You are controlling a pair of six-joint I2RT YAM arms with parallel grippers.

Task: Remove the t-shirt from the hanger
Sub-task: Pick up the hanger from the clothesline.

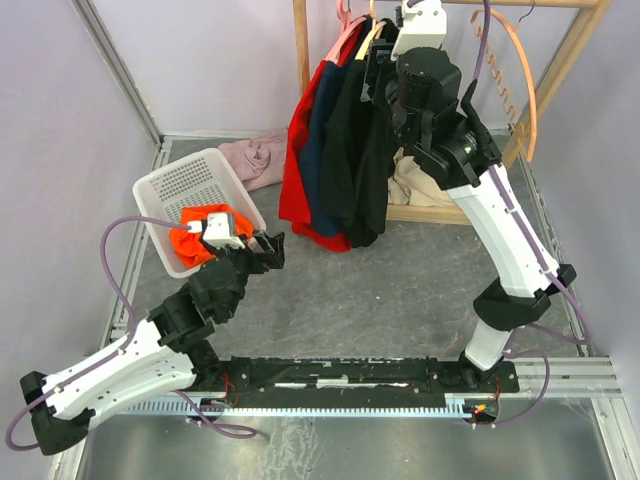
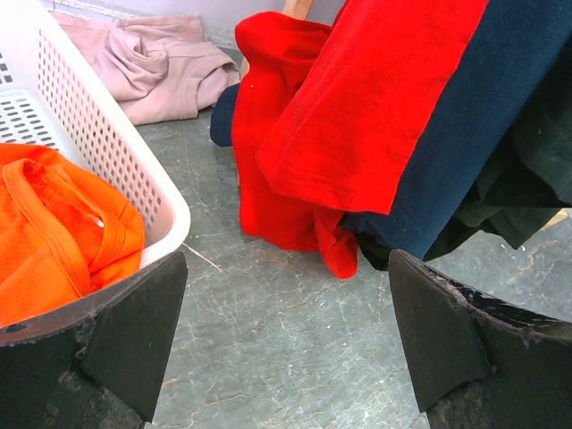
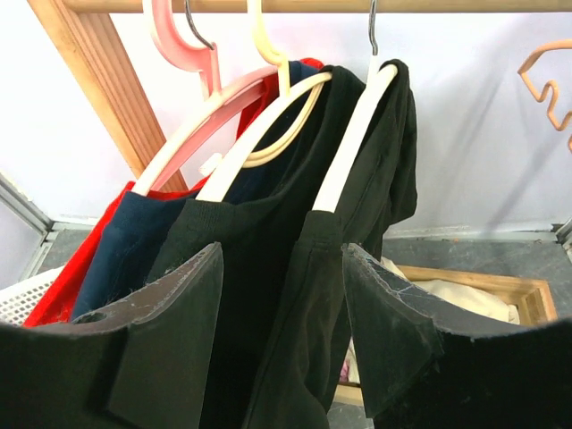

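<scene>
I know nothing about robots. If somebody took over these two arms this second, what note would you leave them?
Left gripper: jaws open, empty, low beside the white basket.
Right gripper: jaws open, up at the rack, either side of the black t-shirt on the white hanger, not closed on it.
Done, apparently: an orange t-shirt lies in the basket.
Left: two black t-shirts, plus a red t-shirt and a navy t-shirt, hang on hangers.
</scene>
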